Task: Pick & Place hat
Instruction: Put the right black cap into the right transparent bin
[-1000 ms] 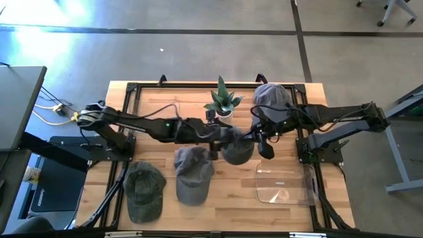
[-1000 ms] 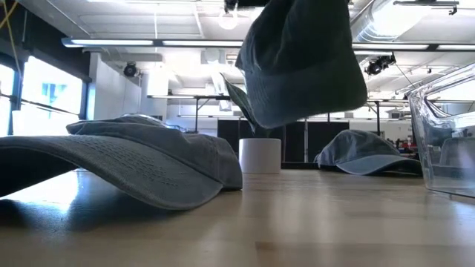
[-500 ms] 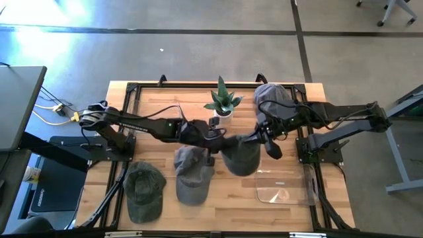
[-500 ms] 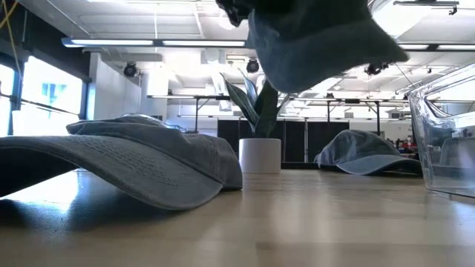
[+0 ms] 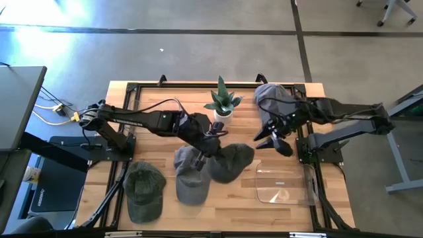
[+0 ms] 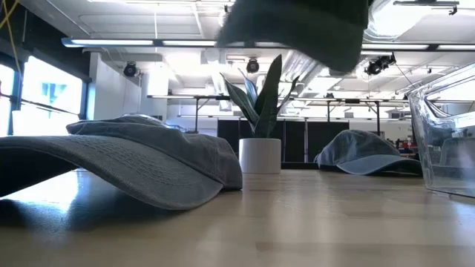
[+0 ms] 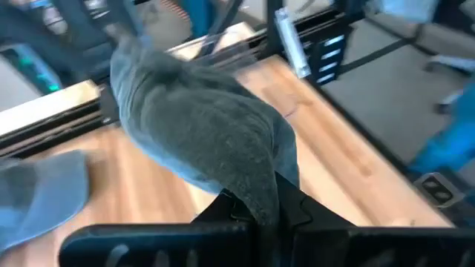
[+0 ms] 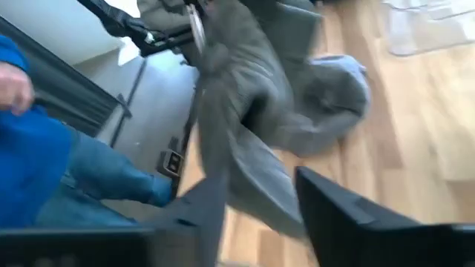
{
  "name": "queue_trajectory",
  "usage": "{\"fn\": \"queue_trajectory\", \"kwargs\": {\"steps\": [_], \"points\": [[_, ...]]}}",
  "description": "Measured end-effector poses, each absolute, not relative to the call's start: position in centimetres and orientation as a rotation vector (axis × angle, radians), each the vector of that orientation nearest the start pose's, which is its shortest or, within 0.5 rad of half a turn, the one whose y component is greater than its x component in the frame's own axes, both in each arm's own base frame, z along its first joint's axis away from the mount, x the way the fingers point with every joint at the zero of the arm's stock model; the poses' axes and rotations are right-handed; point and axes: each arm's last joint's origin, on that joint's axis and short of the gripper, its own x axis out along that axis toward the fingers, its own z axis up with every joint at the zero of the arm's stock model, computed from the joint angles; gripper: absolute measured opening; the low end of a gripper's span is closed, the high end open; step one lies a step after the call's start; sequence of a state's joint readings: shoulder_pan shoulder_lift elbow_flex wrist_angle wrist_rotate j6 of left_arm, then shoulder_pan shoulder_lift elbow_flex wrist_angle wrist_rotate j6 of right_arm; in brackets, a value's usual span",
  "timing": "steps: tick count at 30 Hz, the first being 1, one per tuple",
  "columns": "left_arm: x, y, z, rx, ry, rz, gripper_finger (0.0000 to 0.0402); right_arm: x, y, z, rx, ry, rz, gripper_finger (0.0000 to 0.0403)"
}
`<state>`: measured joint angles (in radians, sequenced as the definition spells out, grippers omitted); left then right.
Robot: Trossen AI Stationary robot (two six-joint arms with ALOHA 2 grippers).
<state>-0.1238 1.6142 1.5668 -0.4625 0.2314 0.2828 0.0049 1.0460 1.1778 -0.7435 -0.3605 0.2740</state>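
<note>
A grey-green hat (image 5: pixel 231 162) hangs above the table's middle, with my left gripper (image 5: pixel 211 147) shut on it; it fills the top of the low view (image 6: pixel 297 26). My right gripper (image 5: pixel 269 140) stands open just to the right of that hat, with a small gap to it. In the right wrist view the hat (image 8: pixel 245 111) shows ahead of the spread fingers. Three more hats rest crown-up on the table: one at the near left (image 5: pixel 144 190), one in the middle (image 5: pixel 192 175), and one at the far right (image 5: pixel 271 96). My left gripper pinches a bunched fold at the hat's edge (image 7: pixel 256 200) between its two fingers. The fingers come from the table's left and slant down. The hat reaches out beyond the fingertips, its crown swelling away from them, and is lifted clear of the table.
A potted plant (image 5: pixel 221 102) stands at the far middle. A clear plastic container (image 5: pixel 284 184) sits at the near right, close under the held hat's right side. A person in blue (image 8: pixel 44 170) shows beyond the table in the right wrist view.
My left gripper has shut on the hat and tipped upward, carrying the hat up and a little toward the near edge. My right gripper has opened, let go of the hat and drawn back toward the table's right.
</note>
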Motion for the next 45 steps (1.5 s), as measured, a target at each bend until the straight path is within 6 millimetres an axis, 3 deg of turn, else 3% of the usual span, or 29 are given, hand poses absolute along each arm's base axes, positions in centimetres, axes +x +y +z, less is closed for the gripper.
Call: {"fn": "queue_trajectory", "kwargs": {"steps": [4,7,13,17,20,23,27,31,39,42,45], "points": [[35.8,-5.2,37.6,0.236,0.441,-0.440,0.0001,17.6,0.9,36.6,0.279,0.736,0.246,0.0271],[35.7,-5.3,38.4,0.200,0.430,-0.447,0.0001,16.5,1.6,35.2,0.241,0.812,0.242,0.0300],[35.6,-5.3,39.4,0.168,0.417,-0.444,0.0001,16.4,3.7,31.2,0.290,0.687,0.288,0.0303],[35.5,-5.2,39.4,0.116,0.437,-0.432,0.0000,15.5,3.9,28.9,0.300,0.630,0.185,0.0303],[35.5,-5.3,39.4,0.093,0.441,-0.428,0.0000,14.5,3.5,28.7,0.323,0.554,0.115,0.0303],[35.5,-5.3,39.4,0.057,0.449,-0.420,0.0000,14.0,3.3,30.0,0.287,0.399,0.117,0.0303],[35.5,-5.3,39.4,0.025,0.455,-0.412,0.0000,14.9,3.5,31.6,0.111,0.211,0.181,0.0303],[35.5,-5.2,39.4,0.006,0.459,-0.405,0.0000,17.1,3.9,30.8,0.008,0.233,0.264,0.0303],[35.6,-5.2,39.4,0.008,0.455,-0.381,0.0000,21.5,4.7,29.4,0.114,0.290,0.597,0.0292],[35.6,-5.2,39.4,0.007,0.455,-0.382,0.0000,21.9,5.2,30.2,0.222,0.332,0.740,0.0246],[35.6,-5.2,39.4,-0.016,0.458,-0.395,0.0000,21.7,5.5,31.3,0.305,0.358,0.847,0.0159]]}}
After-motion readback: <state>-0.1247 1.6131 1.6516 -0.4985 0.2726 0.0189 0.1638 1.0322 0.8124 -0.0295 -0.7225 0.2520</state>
